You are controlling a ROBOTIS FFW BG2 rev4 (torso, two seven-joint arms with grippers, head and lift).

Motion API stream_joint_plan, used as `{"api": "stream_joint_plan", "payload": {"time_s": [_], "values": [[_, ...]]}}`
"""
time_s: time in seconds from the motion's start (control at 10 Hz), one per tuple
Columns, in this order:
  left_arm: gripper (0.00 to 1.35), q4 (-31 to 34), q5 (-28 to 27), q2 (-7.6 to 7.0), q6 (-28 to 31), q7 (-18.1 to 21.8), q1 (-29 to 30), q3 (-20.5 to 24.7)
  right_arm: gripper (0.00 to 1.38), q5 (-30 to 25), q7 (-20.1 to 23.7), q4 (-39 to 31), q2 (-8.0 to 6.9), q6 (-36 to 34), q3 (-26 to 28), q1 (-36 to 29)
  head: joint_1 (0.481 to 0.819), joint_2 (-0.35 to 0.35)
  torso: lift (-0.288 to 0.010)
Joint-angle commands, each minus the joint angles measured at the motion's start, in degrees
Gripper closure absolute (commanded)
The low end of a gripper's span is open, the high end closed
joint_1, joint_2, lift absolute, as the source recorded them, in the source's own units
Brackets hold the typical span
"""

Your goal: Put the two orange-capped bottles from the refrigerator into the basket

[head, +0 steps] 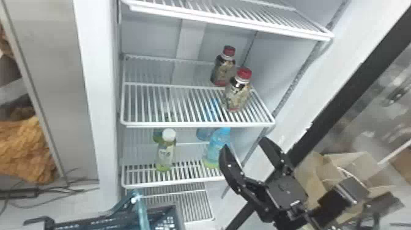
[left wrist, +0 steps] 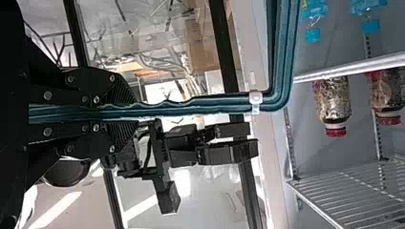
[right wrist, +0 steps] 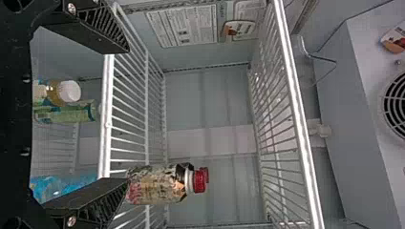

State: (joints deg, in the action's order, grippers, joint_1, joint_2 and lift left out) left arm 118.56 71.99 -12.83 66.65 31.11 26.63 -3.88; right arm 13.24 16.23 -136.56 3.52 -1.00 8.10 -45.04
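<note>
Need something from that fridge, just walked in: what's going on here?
A robot's left gripper is closed around the handle of a basket in front of the open refrigerator. Its right gripper is open and empty, just outside the shelves. The two red-capped bottles, one nearer the front and one behind it, stand upright on a wire shelf, so neither is in the basket. It looks ready to fetch them.

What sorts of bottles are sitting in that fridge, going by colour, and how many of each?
Red-capped bottles: 2
Blue bottles: 2
Greenish bottles, one white-capped: 2
Total: 6
</note>
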Motion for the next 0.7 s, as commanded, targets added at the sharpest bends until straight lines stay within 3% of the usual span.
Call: {"api": "stream_joint_plan", "payload": {"time_s": [0.0,0.6], "values": [[1.21,0.05,0.00,0.00,0.00,0.00,0.08,0.00,0.10,0.01,-0.23,-0.33,-0.18,0.02,0.01,-0.24,0.695,-0.350,-0.040],[1.21,0.05,0.00,0.09,-0.14,0.00,0.22,0.00,0.10,0.01,-0.41,-0.33,-0.18,0.87,-0.11,-0.38,0.695,-0.350,-0.040]]}}
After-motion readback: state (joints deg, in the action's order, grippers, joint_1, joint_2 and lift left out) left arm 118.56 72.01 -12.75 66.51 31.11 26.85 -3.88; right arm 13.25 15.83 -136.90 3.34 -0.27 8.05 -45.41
